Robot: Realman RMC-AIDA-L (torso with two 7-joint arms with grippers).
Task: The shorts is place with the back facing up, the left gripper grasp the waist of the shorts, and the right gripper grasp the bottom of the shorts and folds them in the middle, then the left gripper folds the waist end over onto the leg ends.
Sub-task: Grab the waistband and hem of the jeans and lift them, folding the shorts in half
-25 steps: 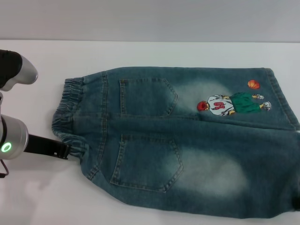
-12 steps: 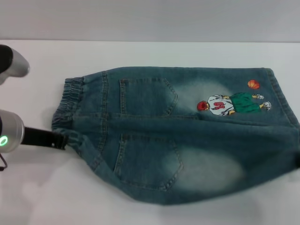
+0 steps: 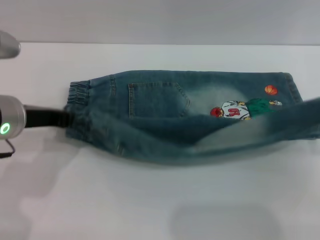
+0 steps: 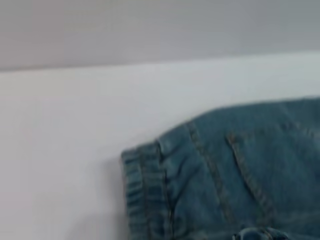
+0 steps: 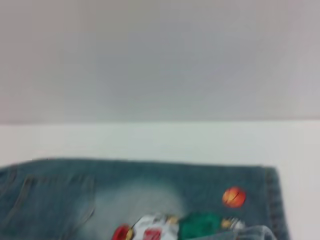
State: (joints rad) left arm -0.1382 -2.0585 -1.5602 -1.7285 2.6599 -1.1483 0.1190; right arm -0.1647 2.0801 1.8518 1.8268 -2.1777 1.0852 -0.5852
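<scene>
Left end effector [image 3: 64, 119] gripping waist [image 3: 77, 100], shorts [image 3: 165, 107] half-lifted

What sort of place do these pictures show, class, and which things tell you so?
Probably a robot test bench, not a home: a bare white table before a plain grey wall, only denim shorts on it, their waist end at the left gripper.

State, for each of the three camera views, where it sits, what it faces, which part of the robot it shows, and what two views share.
Head view: up on the robot's head, looking down at the shorts on the white table; the left gripper is at the waist.
Left wrist view: on the left arm, facing the waist; no robot part shows.
Right wrist view: on the right arm, facing the bottom; no robot part shows.
Shared: head and right wrist views both show the orange ball.
</scene>
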